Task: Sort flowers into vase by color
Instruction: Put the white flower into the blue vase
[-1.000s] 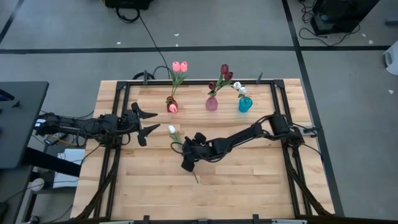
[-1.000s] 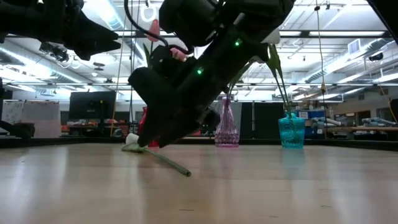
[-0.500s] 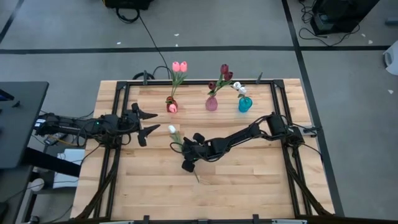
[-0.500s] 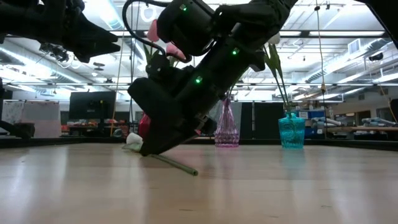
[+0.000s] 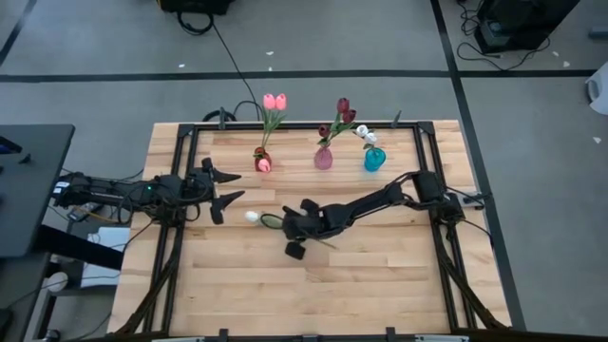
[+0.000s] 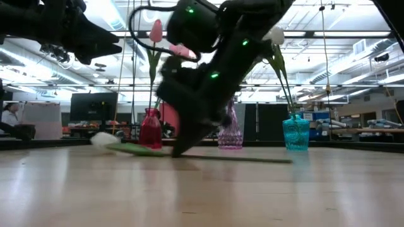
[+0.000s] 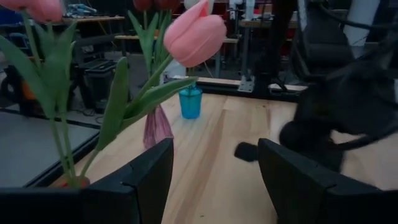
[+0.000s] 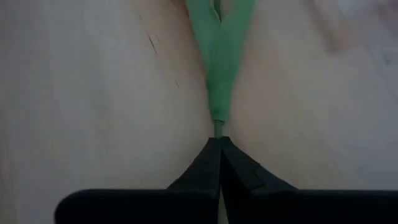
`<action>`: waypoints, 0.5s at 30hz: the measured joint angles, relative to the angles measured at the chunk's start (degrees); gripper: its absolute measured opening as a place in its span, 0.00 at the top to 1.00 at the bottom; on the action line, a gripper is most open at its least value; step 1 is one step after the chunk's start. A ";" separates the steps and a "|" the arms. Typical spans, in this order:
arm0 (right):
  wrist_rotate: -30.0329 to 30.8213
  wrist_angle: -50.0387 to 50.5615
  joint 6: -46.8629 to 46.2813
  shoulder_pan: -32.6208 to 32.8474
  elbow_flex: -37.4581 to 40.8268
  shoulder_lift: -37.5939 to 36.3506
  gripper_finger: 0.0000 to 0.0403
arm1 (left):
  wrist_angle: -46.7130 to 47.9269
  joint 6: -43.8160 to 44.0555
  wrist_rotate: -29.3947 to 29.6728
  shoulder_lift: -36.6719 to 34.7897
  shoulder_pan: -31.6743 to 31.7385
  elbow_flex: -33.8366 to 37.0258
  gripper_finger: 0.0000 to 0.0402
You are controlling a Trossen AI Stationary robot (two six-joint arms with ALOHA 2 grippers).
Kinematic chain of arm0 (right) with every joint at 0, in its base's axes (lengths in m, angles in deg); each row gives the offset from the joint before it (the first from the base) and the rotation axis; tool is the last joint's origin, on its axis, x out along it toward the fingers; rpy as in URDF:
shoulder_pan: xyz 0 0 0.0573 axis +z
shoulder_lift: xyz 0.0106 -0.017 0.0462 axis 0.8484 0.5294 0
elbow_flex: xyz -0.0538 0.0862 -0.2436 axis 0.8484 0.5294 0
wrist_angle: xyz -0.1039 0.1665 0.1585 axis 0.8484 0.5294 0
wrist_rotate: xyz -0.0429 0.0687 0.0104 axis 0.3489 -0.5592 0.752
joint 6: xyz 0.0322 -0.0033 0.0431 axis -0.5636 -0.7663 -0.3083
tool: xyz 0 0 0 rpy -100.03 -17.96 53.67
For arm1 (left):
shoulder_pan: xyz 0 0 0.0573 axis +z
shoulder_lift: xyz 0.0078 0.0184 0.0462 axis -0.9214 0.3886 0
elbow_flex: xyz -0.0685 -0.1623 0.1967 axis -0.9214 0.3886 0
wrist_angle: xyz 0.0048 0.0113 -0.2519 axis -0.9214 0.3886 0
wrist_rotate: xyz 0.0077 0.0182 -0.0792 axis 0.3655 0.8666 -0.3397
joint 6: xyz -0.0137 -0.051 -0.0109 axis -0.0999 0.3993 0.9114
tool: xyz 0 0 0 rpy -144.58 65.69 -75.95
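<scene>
A white flower (image 5: 251,217) with a long green stem lies on the wooden table (image 5: 380,275) left of centre, its head pointing toward the left edge. My right gripper (image 5: 285,226) is shut on that stem (image 6: 252,159) and reaches it from the right. My left gripper (image 5: 224,186) hovers open above the table's left part, holding nothing. At the far edge stand three vases: a red vase (image 5: 263,161) with pink tulips (image 5: 275,102), a pink vase (image 5: 324,158) with dark red tulips (image 5: 343,109), and a teal vase (image 5: 374,159) with white flowers (image 5: 365,135). My right gripper pinches the green stem (image 8: 217,127) between its two fingertips (image 8: 205,165), just below where the leaves (image 8: 217,56) branch off. The fingers slant down from above and from the table's right side. The flower lies about level, low over the table, its stem's free end (image 6: 287,161) on the wood.
A black metal frame (image 5: 432,190) runs along the table's left, right and far sides. The near half of the table shows bare wood. A person (image 6: 9,116) sits far off in the room behind.
My right gripper has shut on the white flower's stem and turned at the wrist. The flower has swung about on the table: its head has moved toward the left and near edges, and its stem now lies left to right rather than slanting toward the near edge.
</scene>
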 joint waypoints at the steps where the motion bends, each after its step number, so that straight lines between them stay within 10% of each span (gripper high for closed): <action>1: -0.82 2.68 0.02 -0.31 0.04 -1.14 0.97 | -0.05 0.06 -0.58 -0.02 0.00 0.00 0.40; 8: 4.52 16.85 1.52 0.24 2.94 -15.89 0.99 | 0.12 -0.89 -4.82 -1.91 -0.99 -0.02 0.40; 15: 12.81 3.93 2.65 2.55 21.11 -37.95 0.99 | 1.74 -0.83 -5.06 -3.02 -1.34 -0.02 0.40</action>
